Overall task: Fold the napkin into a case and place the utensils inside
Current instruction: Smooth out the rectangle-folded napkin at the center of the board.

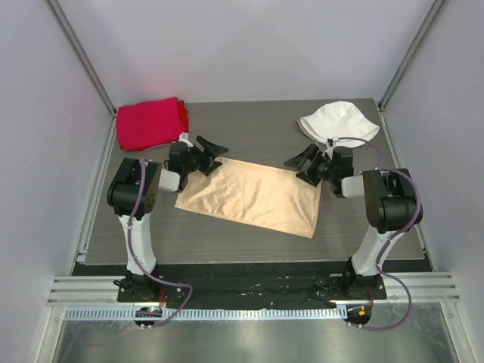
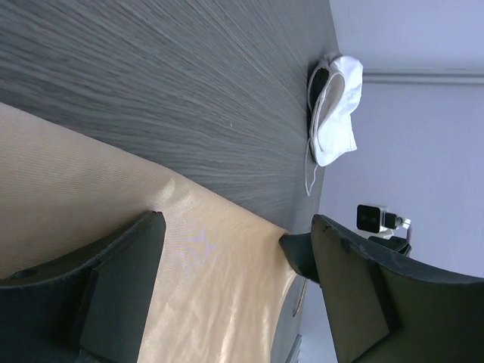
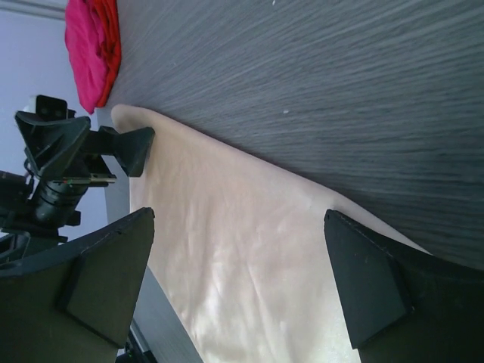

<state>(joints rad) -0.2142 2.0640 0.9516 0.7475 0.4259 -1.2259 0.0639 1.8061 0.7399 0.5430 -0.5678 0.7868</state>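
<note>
A: Start big. What carries everything?
B: The grey wood-grain table [image 1: 249, 128]. The napkin [image 1: 253, 195] lies flat on it between the two arms, so I'll place everything from the napkin.
A: Its shape?
B: An oblong, longer across than deep, smooth, with no pocket showing. I judge it folded once at most. The case isn't formed yet, so the further folds and the loading are both left to do.
A: Around it?
B: A red cloth [image 1: 149, 122] lies beyond the napkin's far left corner, apart from it. A white hat [image 1: 339, 122] lies beyond the far right corner, also apart.
A: The arms?
B: The left gripper [image 1: 209, 156] sits at the napkin's far left corner, jaws spread wide with nothing between them. Its wrist view shows satin under the gap. The right gripper [image 1: 301, 169] is at the far right corner, likewise released and holding nothing.
A: Touching the cloth?
B: Can't tell. The fingertips hang low over the edge, but no view makes contact clear.
A: And the utensils?
B: Not visible in any view. Whether they sit under the hat, under the napkin or off the table, I can't say. The napkin's layers are also hard to count, since only the top sheet shows.
</note>
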